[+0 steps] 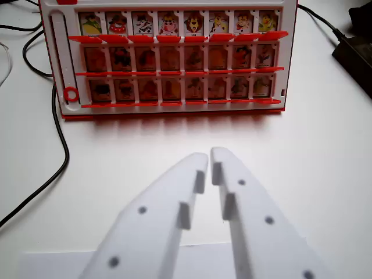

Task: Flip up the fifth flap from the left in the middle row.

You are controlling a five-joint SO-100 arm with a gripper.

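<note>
A red and white game board (174,58) with three rows of picture flaps lies on the white table at the top of the wrist view. The top row's flaps are folded down and show bright cartoon faces. The middle and bottom rows lie flat behind reddish windows. The fifth flap from the left in the middle row (193,58) lies flat. My white gripper (209,156) fills the lower middle, shut with its tips almost touching and nothing between them. It hovers over bare table, well short of the board's near edge.
A black cable (58,145) curves down the left side of the table from beside the board. A black adapter (356,49) with its cord lies at the top right. A white paper sheet (58,264) sits at the bottom left.
</note>
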